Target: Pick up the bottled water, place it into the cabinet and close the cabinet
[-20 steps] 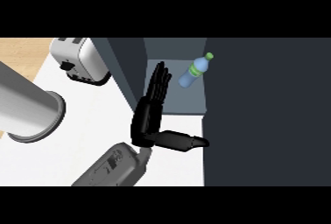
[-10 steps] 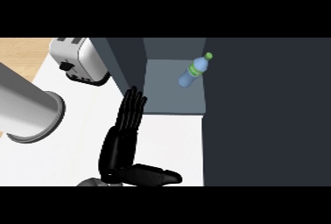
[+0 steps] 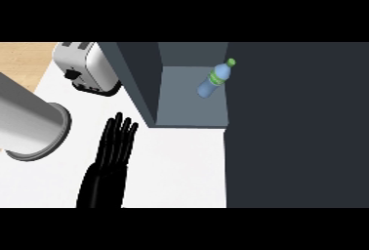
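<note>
The bottled water, blue with a green cap, leans tilted inside the open cabinet, on its grey shelf near the right wall. The cabinet's door stands open at the right. My left hand is over the white counter, below and to the left of the cabinet's left wall. It is open, with straight fingers pointing up and nothing in it. It is well apart from the bottle. My right hand does not show.
A silver toaster stands at the back left, next to the cabinet's left wall. A large grey cylinder lies at the left edge, close to my hand. The cabinet's dark open door fills the right side.
My left hand has drawn back out of the cabinet, down and to the left, away from the bottle. The bottle has stayed in the cabinet.
</note>
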`<state>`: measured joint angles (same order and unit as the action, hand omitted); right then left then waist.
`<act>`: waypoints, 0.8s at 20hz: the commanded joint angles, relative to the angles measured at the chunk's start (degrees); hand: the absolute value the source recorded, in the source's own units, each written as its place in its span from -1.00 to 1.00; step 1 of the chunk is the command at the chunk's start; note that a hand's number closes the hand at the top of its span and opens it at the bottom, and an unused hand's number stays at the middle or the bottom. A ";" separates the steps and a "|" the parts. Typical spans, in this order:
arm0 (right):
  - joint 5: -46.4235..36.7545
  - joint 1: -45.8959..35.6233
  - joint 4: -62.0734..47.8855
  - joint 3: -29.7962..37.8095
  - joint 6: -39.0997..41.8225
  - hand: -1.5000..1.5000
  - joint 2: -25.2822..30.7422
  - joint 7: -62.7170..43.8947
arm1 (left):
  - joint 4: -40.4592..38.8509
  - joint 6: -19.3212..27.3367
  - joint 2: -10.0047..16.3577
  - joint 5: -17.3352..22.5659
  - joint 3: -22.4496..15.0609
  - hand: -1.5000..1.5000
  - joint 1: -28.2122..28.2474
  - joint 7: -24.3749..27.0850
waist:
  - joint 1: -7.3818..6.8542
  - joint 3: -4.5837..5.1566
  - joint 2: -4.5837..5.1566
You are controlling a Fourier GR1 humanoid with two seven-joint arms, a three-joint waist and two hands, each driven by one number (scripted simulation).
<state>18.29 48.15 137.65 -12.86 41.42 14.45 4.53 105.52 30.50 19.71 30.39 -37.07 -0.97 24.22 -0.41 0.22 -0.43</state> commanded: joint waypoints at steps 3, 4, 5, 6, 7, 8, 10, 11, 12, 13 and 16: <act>-11.49 -1.02 14.68 -9.13 -3.89 1.00 -1.47 -7.52 | 4.72 -1.23 3.60 0.65 1.22 -1.00 5.64 1.09 | 0.05 0.13 -0.24; -13.61 -1.67 14.00 -10.22 -4.05 1.00 -1.39 -8.26 | 4.28 -1.50 4.01 0.61 1.10 -1.00 7.47 2.12 | 0.02 0.20 -0.37; -12.73 -2.80 14.73 -11.83 -5.74 1.00 -2.00 -10.09 | 4.76 -3.71 5.12 1.50 2.00 -1.00 8.57 3.47 | -0.53 0.24 -0.05; -15.42 -2.35 13.76 -14.33 -5.53 1.00 -2.48 -10.02 | 5.27 -3.76 4.99 1.87 2.28 -1.00 10.09 4.39 | 0.03 0.22 -0.33; -17.11 -4.48 12.84 -16.45 -5.59 1.00 -3.22 -10.28 | 4.62 -4.20 5.03 3.34 4.54 -1.00 8.49 3.32 | 0.37 0.17 -0.14; -18.07 -4.93 13.88 -17.85 -5.87 1.00 -3.00 -11.24 | 5.46 -3.79 5.21 3.63 4.92 -1.00 8.89 2.89 | 0.35 0.21 -0.25; -21.58 -7.13 12.85 -22.18 -7.23 1.00 -4.74 -12.46 | 5.36 -4.04 5.11 3.18 4.36 -1.00 10.97 4.47 | 0.13 0.28 -0.38; -22.56 -8.91 12.79 -24.17 -7.53 1.00 -5.56 -13.01 | 5.96 -5.96 7.09 4.37 6.55 -1.00 11.39 4.82 | -0.50 0.36 -0.34; -25.37 -8.86 12.36 -26.80 -8.14 1.00 -6.43 -12.99 | 6.55 -5.36 6.75 3.48 5.71 -1.00 12.68 5.59 | 0.06 0.21 -0.48; -26.51 -11.21 12.49 -27.67 -8.67 1.00 -7.05 -14.25 | 7.11 -6.98 8.32 5.47 7.54 -1.00 13.10 4.69 | -0.62 0.30 -0.34; -29.22 -16.30 10.79 -31.10 -10.79 1.00 -9.20 -18.98 | 7.59 -8.26 9.00 6.02 7.54 -1.00 14.84 5.15 | -1.24 0.37 -0.19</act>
<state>-1.30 36.64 142.11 -32.45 31.68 8.19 -9.14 112.14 24.22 27.01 34.81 -31.15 11.80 29.03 -1.07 0.51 -0.76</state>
